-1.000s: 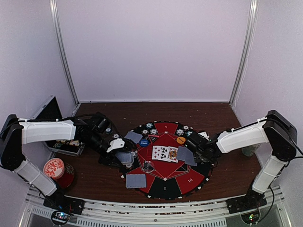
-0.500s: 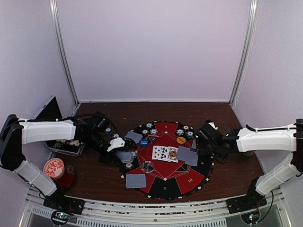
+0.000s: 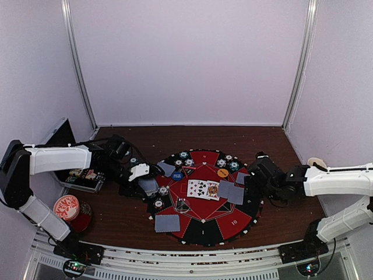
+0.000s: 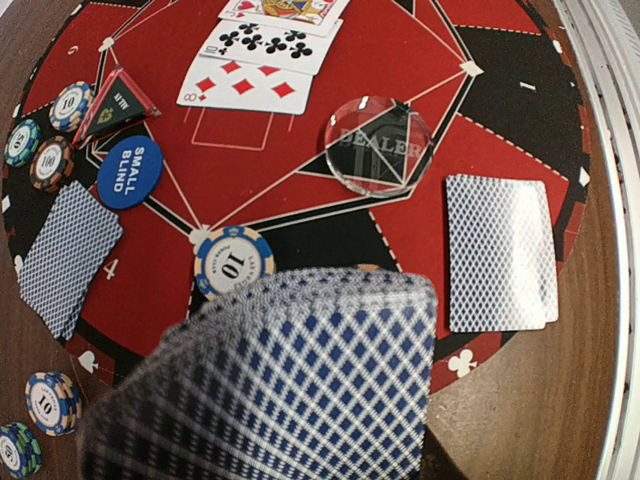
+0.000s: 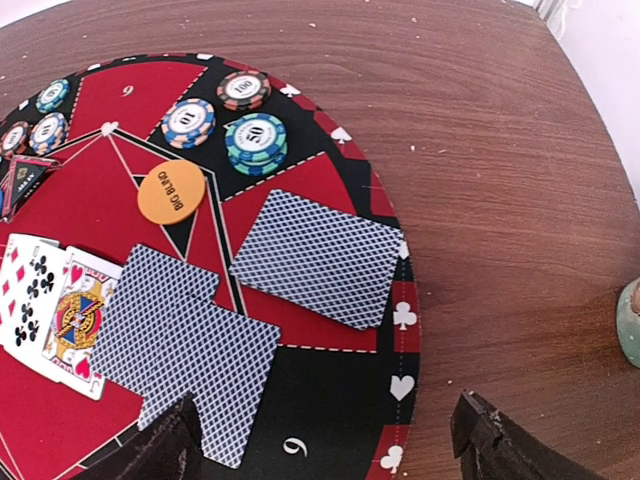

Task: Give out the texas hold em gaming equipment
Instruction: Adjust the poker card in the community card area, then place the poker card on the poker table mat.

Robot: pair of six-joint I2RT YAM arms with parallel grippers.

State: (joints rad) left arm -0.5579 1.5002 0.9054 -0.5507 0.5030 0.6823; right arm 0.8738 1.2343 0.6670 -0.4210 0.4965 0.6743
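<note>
Holding a face-down stack of playing cards (image 4: 270,385), the left hand (image 3: 143,178) is pinched shut above the round mat's (image 3: 204,230) left edge, probably ready to deal to that seat. The right hand (image 5: 325,445) is spread wide and empty at the right rim, near three dealt face-down cards (image 5: 318,258). Two more (image 4: 498,250) lie on the left side. Three face-up cards (image 4: 260,60) sit in the centre. One blue button (image 4: 130,172) and one orange button (image 5: 171,192) mark the blinds.

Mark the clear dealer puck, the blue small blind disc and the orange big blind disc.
clear dealer puck (image 4: 378,144), left wrist view, centre of its top face.
blue small blind disc (image 4: 130,172), left wrist view, on its lettering.
orange big blind disc (image 5: 171,192), right wrist view, middle of its face.
</note>
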